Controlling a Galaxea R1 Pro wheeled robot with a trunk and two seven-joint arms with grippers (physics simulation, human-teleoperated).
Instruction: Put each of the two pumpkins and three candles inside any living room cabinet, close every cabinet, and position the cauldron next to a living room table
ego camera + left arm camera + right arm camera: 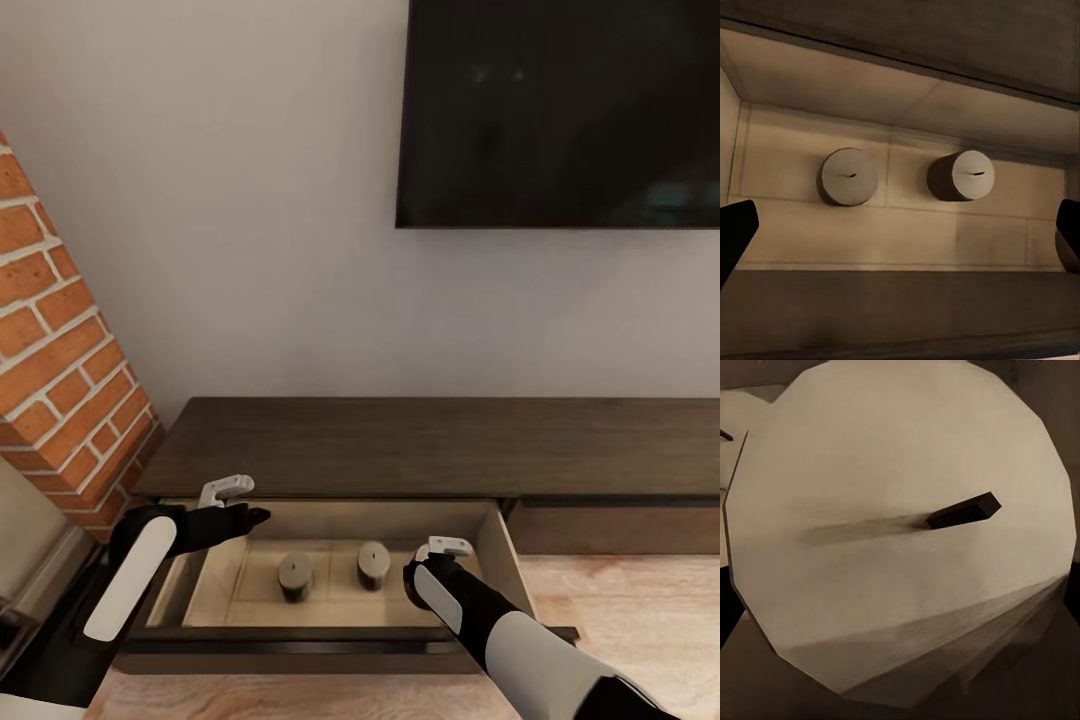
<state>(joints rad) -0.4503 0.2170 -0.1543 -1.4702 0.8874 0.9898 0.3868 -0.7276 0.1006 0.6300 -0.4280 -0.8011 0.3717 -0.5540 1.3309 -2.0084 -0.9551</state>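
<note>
I am facing the cabinet [430, 445], a long low dark brown unit against the pale wall, with one drawer [510, 560] pulled out toward me and its pale beige inside showing. In the head view I count two candles standing upright on the drawer floor: one candle [295, 575] toward my left and a second candle [373, 564] just to its right, near each other but apart. My left wrist view gives the same two, the first [849, 175] and the second [964, 175], each a short pale cylinder with a small dark wick.

My left end effector [232, 500] hangs over the drawer's left back corner. Its two dark fingertips [736, 232] sit far apart at the edges of my left wrist view, nothing between them, so it is spread wide.

My right end effector [440, 560] is down inside the drawer near its right wall. My right wrist view looks straight onto the flat top of a third candle [900, 547] with its dark wick, very close. I cannot tell whether these fingers are clamped on it or apart.

That makes three candles, all at the open drawer. One dark television [560, 110] hangs on the wall above the cabinet, and a brick column [60, 380] stands at my left.
</note>
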